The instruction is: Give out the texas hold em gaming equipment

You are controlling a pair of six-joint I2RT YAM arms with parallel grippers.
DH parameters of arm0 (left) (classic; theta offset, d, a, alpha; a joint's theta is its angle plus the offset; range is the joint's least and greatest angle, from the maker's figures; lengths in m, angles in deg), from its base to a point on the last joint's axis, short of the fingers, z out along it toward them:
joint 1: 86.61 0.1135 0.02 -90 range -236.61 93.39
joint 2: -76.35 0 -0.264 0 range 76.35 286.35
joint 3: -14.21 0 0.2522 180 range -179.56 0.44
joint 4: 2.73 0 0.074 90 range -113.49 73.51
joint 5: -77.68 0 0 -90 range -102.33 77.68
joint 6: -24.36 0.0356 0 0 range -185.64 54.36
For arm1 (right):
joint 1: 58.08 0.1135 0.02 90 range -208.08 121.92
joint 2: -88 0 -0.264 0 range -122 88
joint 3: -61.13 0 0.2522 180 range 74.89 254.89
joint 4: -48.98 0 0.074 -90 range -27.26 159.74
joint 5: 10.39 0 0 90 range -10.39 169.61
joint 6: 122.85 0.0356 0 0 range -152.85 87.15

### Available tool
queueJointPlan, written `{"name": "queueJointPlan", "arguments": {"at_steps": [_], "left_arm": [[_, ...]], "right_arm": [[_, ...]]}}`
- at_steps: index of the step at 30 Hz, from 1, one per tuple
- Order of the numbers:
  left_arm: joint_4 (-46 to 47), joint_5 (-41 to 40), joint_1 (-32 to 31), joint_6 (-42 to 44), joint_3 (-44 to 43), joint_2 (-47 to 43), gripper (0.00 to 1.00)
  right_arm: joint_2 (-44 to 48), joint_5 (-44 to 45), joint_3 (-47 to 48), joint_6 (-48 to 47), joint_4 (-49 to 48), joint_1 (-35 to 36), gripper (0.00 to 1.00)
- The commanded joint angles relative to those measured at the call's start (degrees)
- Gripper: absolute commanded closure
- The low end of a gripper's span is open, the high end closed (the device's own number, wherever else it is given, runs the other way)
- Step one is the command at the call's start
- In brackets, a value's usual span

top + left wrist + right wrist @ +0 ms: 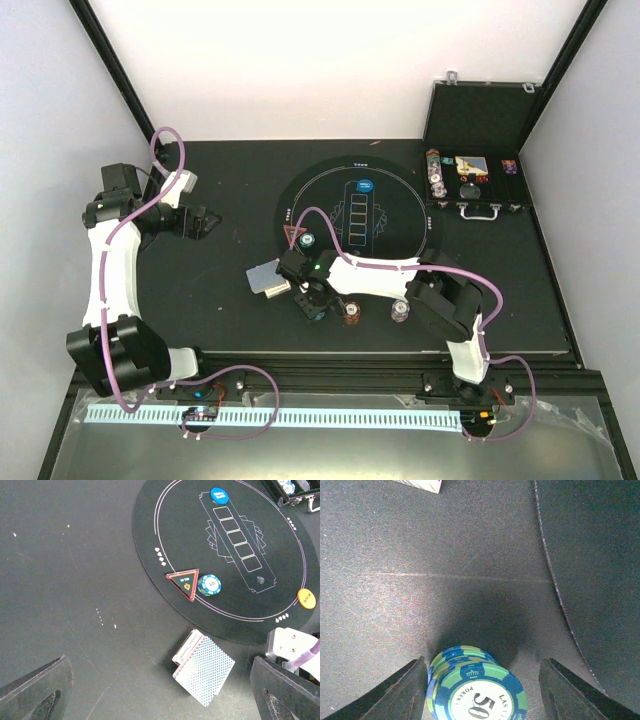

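A stack of green-and-blue poker chips [475, 692] stands on the table between the fingers of my right gripper [482, 665]. The gripper is open: its left finger is at the stack's edge and its right finger is well apart. From above, the right gripper [312, 303] hangs just off the round mat's near-left rim. The deck of cards [202, 672] with grey-blue backs lies to its left. A red triangle [184, 582] and one green chip [209, 585] sit on the mat [175, 530], with a blue button [218, 494] and an orange button [306, 598]. My left gripper [210, 222] is open and empty at the far left.
A brown-red chip stack [352, 313] and a whitish stack [401, 311] stand near the table's front edge. An open black case [475, 190] with more chips lies at the back right. White walls enclose the table on three sides.
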Motion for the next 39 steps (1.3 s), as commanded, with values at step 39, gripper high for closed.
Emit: {"name": "queueJointPlan", "arguments": {"at_steps": [39], "left_arm": [[-1.65, 0.83, 0.50, 1.37, -2.15, -1.24, 0.01]], "right_arm": [[-2.81, 6.59, 22.39, -5.12, 8.44, -20.73, 0.63]]}}
